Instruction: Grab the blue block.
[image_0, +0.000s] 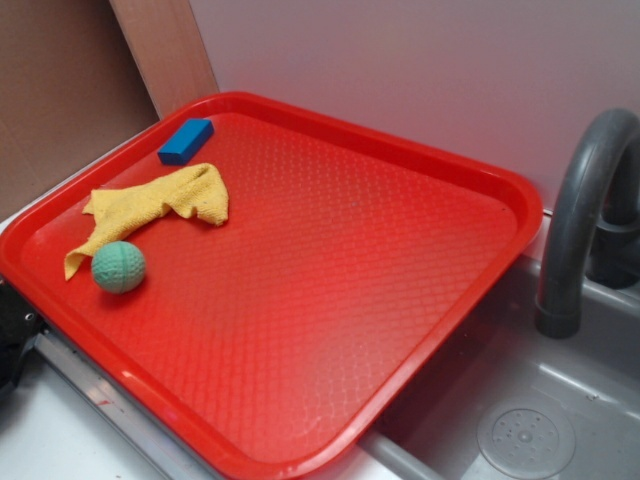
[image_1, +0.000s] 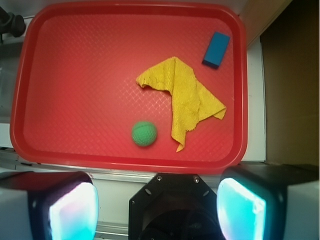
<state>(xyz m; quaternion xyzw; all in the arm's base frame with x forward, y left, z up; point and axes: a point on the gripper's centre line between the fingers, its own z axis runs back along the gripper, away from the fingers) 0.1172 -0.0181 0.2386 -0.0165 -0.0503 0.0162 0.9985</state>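
The blue block (image_0: 186, 140) lies flat in the far left corner of the red tray (image_0: 470, 170); in the wrist view the blue block (image_1: 216, 49) is at the upper right of the tray (image_1: 30, 75). My gripper (image_1: 157, 207) hangs high above the tray's near edge, open, its two pale pads wide apart with nothing between them. It is far from the block. In the exterior view only a dark piece of the arm shows at the left edge.
A crumpled yellow cloth (image_0: 160, 205) lies just in front of the block, also the cloth (image_1: 185, 97) in the wrist view. A teal-green dimpled ball (image_0: 118, 267), (image_1: 144, 133) rests near it. A grey faucet (image_0: 580, 200) and sink (image_0: 520, 430) stand to the right.
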